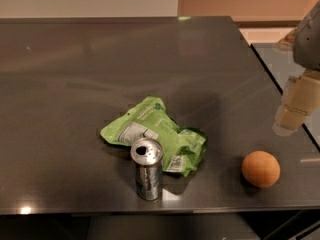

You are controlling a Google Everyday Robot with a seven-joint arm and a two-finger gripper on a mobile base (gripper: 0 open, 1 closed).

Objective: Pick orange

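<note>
Dark grey, glossy flat desk (75, 84) recorded, filling most of the camera view.

Small round orange fruit with matte skin (260, 168) is found resting on the desk near its front edge, far toward the right side. The orange is touched by nothing.

Cream-coloured robot tool (291, 115) is seen at the right edge of the view, raised above the desk, behind the orange and slightly to its right, apart from it. The tool is spread.

1 silver cylindrical metal can (147, 169) is set upright near the front edge, left of centre, with the opening in its top visible. 1 crumpled light-green foil snack bag (150, 126) is laid flat just behind the can and is partly overlapped by it in the view. The orange is placed well apart from both, to their right.
</note>
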